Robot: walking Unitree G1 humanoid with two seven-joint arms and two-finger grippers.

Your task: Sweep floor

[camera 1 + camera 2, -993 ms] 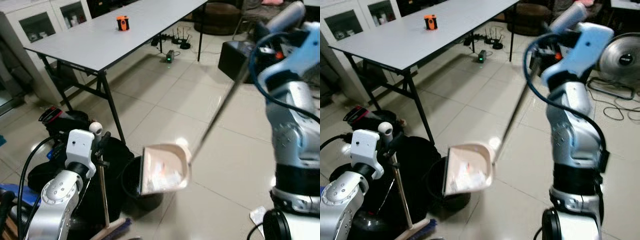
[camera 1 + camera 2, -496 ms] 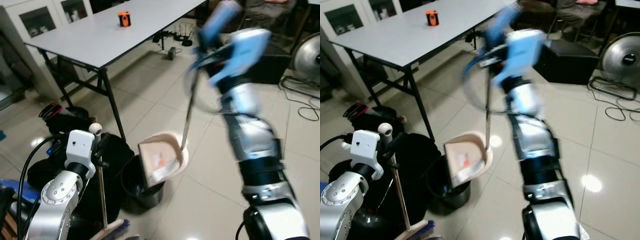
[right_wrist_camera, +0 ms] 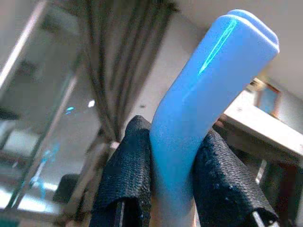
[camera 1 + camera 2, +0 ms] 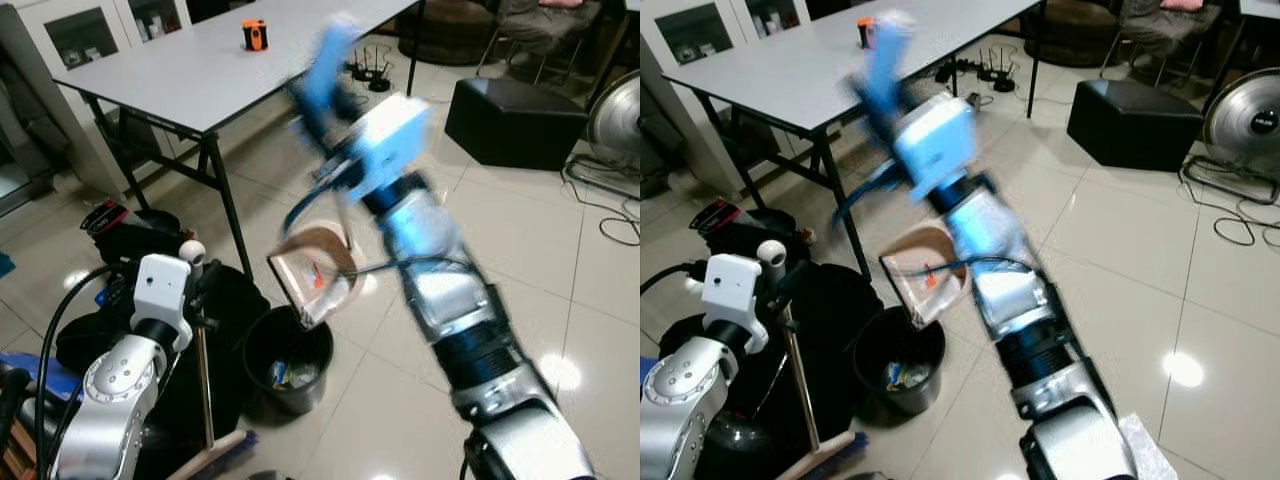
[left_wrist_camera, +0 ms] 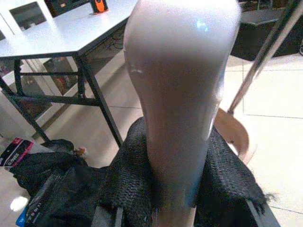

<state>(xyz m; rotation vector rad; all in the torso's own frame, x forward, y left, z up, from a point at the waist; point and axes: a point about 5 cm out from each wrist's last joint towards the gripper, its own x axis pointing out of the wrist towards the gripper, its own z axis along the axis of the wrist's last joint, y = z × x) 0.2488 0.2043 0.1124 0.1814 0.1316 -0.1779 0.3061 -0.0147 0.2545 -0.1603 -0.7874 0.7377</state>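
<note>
My right gripper (image 3: 173, 196) is shut on the blue grip (image 4: 326, 58) of a long-handled dustpan. The pinkish dustpan (image 4: 315, 272) hangs tipped, mouth down, just above a black bin (image 4: 262, 352); a small orange scrap still lies in the pan. Litter (image 4: 286, 373) shows at the bin's bottom. The right arm is blurred with motion. My left gripper (image 5: 175, 198) is shut on the pale grip of a broom, held upright at the lower left. Its thin shaft (image 4: 204, 385) runs down to the broom head (image 4: 222, 455) on the floor.
A grey folding table (image 4: 190, 75) with a small orange object (image 4: 254, 35) stands at the back left. Black bags (image 4: 130, 235) lie beside the bin. A black box seat (image 4: 515, 120), a fan (image 4: 622, 110) and floor cables (image 4: 366, 75) lie farther off on the shiny tiles.
The right arm has swung left across the view with the handle, so the dustpan tipped steeper over the bin; litter now shows inside it. The left arm and broom stayed still.
</note>
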